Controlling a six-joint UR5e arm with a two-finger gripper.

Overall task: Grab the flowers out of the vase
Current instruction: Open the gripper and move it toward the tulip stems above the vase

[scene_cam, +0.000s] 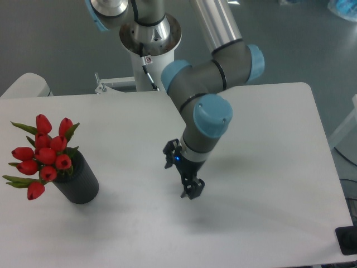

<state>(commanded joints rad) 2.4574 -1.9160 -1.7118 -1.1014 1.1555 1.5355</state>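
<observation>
Flowers (46, 154): stems hidden inside vase (80, 182). Gripper (192, 190) wide open. Arm cut off at 12 o'clock edge; dark object (347, 241) clipped at 4 o'clock corner.

White table (122, 120) filled most of the view, rounded corners, matte top. Behind my mount, a grey floor (50, 39). A second white surface (25, 85) poked in at the left edge, just beside the table's back-left corner. A small black object (347, 241) sat at the lower right edge, partly cut off. Something pale blue (343, 8) showed top right, too cropped to identify.
</observation>
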